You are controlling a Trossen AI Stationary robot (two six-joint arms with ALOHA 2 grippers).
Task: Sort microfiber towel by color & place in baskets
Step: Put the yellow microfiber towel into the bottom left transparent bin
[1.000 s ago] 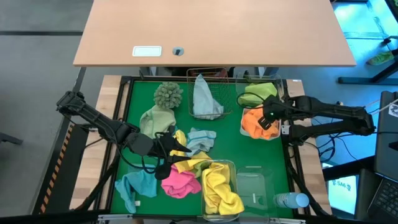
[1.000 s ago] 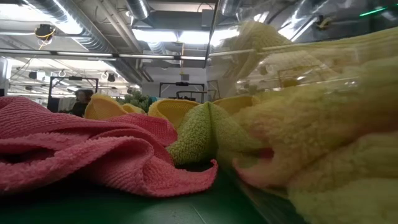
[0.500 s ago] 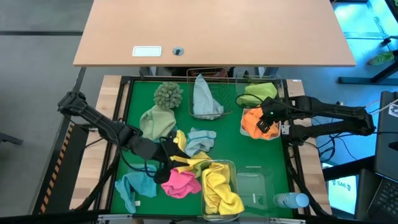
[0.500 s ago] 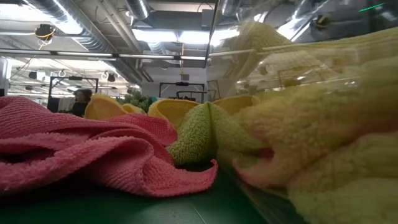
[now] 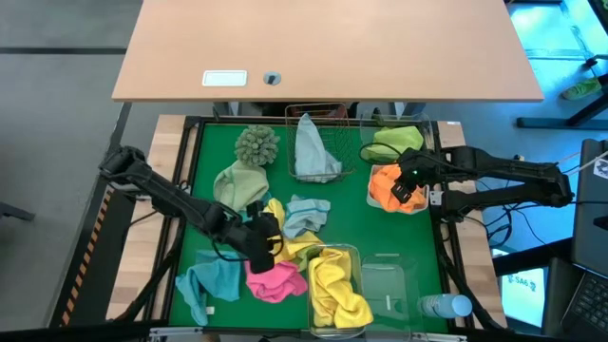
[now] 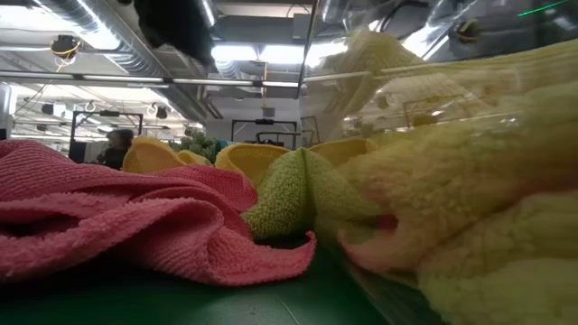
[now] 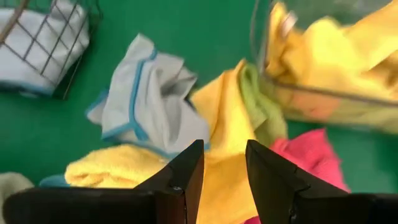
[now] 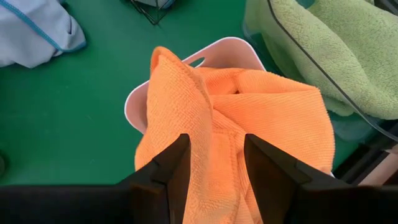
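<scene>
My left gripper (image 5: 264, 245) (image 7: 224, 163) is open and hovers over a loose yellow towel (image 7: 217, 112) in the heap at the table's middle. Around it lie a pink towel (image 5: 275, 278), a teal one (image 5: 209, 280) and a pale grey-blue one (image 7: 149, 99). More yellow towels fill a clear tub (image 5: 337, 285). My right gripper (image 5: 407, 183) (image 8: 211, 163) is open above an orange towel (image 8: 249, 118) that lies bunched in a white tray (image 8: 140, 102). A grey towel sits in the copper wire basket (image 5: 315, 142), and a lime green one in a clear tub (image 5: 394, 142).
A shaggy sage-green ball (image 5: 256, 144) and a pale green towel (image 5: 237, 185) lie at the far left. A clear tub (image 5: 389, 280) and a bottle (image 5: 445, 306) stand at the near right. In the low view the pink towel (image 6: 117, 217) and the yellow-filled tub (image 6: 470, 181) block the table.
My left gripper has come down over the yellow and pink towels. Its dark shape now shows at the top of the low view. The towels have stayed where they were.
</scene>
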